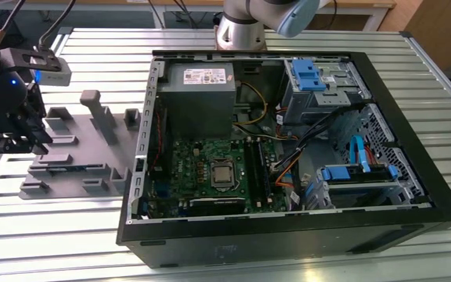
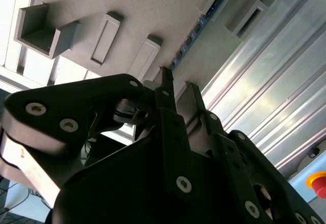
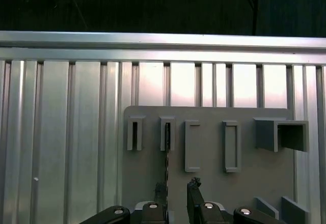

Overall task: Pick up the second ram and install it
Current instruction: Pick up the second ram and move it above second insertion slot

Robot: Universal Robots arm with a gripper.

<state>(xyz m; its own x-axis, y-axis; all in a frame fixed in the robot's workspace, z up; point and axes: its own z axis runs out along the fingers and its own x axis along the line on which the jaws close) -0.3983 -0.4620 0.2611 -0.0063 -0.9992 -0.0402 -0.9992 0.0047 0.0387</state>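
Gripper (image 1: 16, 145) over grey fixture (image 1: 73, 126); second ram (image 3: 166, 155) edge-on in both wrist views

Logged counter (image 1: 53, 235) as bare silver, striped with long parallel grooves. Recorded fixture block (image 1: 77, 153) as plain matte grey. Saw tool (image 3: 177, 186) black, dotted with silver screw heads. Noted second ram (image 2: 196, 28) dark, with small blue patches along its exposed edge. Marked computer case (image 1: 288, 235) black; motherboard (image 1: 186, 170) green with black slots; drive caddies (image 1: 308, 73) bright blue; power supply (image 1: 198, 100) grey; cables (image 1: 319, 126) black, yellow, orange and blue.
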